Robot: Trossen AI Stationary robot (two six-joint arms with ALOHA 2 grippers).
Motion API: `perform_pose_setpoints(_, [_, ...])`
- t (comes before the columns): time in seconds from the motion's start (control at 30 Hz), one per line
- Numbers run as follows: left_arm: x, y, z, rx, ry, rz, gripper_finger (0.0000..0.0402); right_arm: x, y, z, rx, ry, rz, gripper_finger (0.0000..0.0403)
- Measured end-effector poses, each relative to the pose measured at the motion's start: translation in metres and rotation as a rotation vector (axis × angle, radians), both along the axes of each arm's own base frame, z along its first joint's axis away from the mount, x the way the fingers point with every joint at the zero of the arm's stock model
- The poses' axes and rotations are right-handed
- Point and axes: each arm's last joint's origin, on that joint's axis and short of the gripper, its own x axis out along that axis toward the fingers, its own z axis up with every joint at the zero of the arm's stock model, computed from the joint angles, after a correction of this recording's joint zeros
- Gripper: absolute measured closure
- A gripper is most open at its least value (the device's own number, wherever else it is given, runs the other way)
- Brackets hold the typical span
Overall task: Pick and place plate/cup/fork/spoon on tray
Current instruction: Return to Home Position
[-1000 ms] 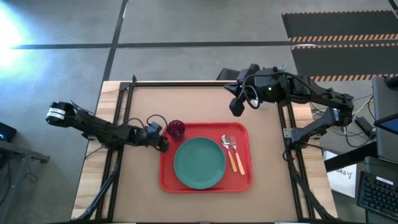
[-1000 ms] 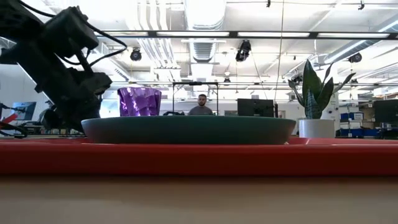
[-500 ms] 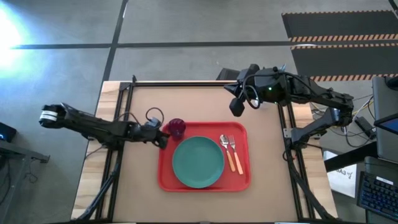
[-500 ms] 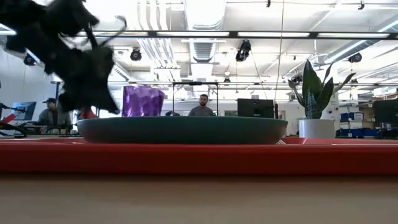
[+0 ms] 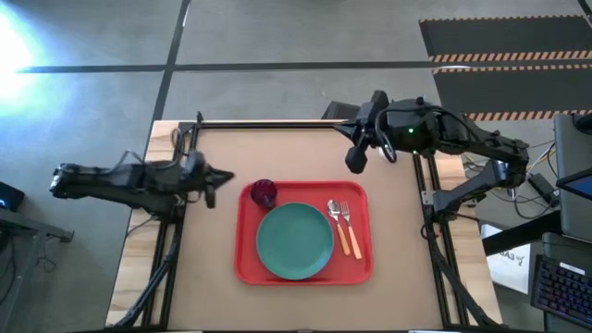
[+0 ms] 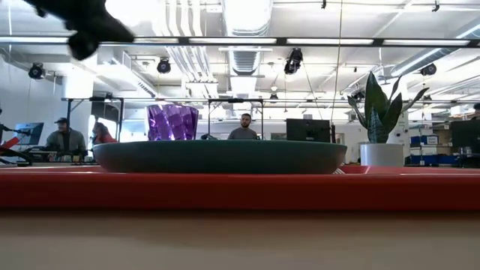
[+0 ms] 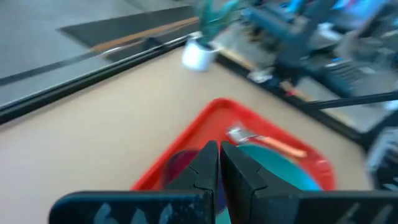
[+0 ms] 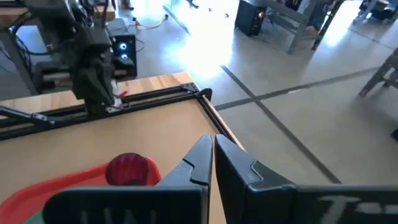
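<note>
The red tray (image 5: 363,268) lies mid-table. On it rest the teal plate (image 5: 295,241), the purple cup (image 5: 264,192) standing upright at its far left corner, and the spoon (image 5: 339,225) and fork (image 5: 350,227) side by side at its right. My left gripper (image 5: 220,178) is shut and empty, raised left of the tray; its wrist view shows the shut fingers (image 7: 219,167) over the tray (image 7: 214,112). My right gripper (image 5: 354,159) is shut and empty above the table's far right, beyond the tray.
A white pot with a green plant (image 7: 199,55) stands at the table's edge; it also shows in the low view (image 6: 381,112). Black frame rails (image 5: 268,123) run along the table's far and side edges. People sit in the room behind (image 6: 244,127).
My left gripper has drawn back from the cup toward the table's left edge and risen, leaving the cup standing on the tray. The tray with its load has slid slightly toward the left. My right gripper has shifted only slightly.
</note>
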Motion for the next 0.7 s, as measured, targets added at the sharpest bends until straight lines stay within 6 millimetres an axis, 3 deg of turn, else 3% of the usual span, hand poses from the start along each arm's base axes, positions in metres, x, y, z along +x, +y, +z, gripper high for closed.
perform_pose_setpoints(0.17, [-0.04,0.006,0.008,-0.086,0.117,0.138,0.0402,-0.014,0.001,-0.002,0.015,0.077,-0.003,0.0394])
perform_pose_setpoints(0.3, [-0.063,0.007,0.014,-0.246,0.052,0.188,0.0402,-0.026,0.008,-0.007,0.123,0.13,0.022,0.0394])
perform_pose_setpoints(0.4, [-0.063,0.004,0.017,-0.171,0.013,0.012,0.0402,-0.028,0.022,-0.004,0.116,0.143,0.304,0.0394])
perform_pose_setpoints(0.57, [-0.057,-0.001,0.034,-0.01,-0.146,-0.23,0.0402,-0.035,0.041,0.019,0.063,-0.062,0.788,0.0394])
perform_pose_setpoints(0.7, [-0.06,-0.005,0.049,0.098,-0.256,-0.38,0.0402,-0.057,0.041,0.028,0.045,-0.114,0.848,0.0394])
